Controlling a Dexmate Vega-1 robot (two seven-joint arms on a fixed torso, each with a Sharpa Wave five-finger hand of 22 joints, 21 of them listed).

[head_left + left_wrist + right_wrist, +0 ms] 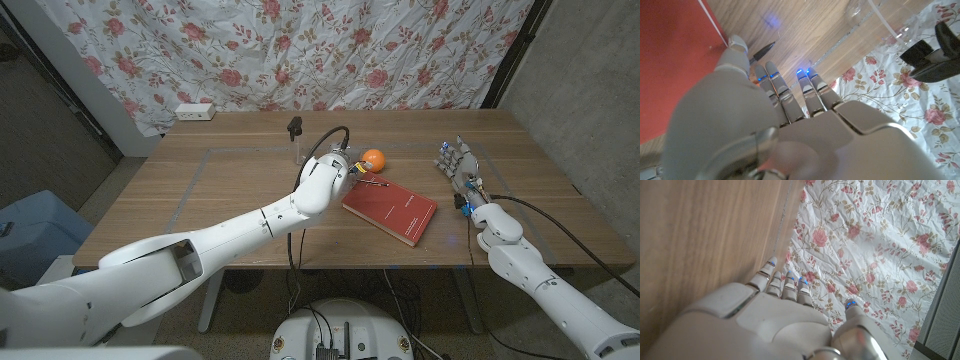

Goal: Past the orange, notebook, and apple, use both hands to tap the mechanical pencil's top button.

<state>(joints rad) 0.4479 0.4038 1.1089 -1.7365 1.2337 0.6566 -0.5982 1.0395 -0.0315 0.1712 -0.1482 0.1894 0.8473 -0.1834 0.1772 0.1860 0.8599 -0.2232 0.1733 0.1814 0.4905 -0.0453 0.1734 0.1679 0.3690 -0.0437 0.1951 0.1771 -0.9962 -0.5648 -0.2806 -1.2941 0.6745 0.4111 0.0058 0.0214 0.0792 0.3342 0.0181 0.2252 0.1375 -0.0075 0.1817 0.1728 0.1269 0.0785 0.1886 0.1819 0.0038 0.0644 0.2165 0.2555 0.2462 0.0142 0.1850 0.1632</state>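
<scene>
From the head view, the left arm reaches far across the wooden table [200, 190] toward its middle. The left hand [325, 178] sits just beside the far left corner of the red notebook [391, 211]. The orange [372, 159] lies just past the hand, a little to the right. A thin pencil [372, 182] pokes out from the hand toward the right, resting along the far edge of the notebook. It looks as if the hand has gone there to get at the pencil, since that is the thing to be tapped. Whether the hand grips the pencil cannot be told here. The right hand [459, 170] stands up on the right side of the table, well apart from the notebook, fingers spread and holding nothing. It seems to be waiting its turn. A black stand [295, 127] is at the far side, and a white power strip [194, 112] sits at the far left corner.

In the left wrist view, the left hand's fingers [774, 86] are stretched out close together over the table, next to the notebook. The dark pencil tip [763, 50] shows just past the thumb. It looks free, not pinched.

In the right wrist view, the right hand's fingers [782, 286] point straight out, loose and apart, with only table and flowery curtain [875, 245] beyond.
</scene>
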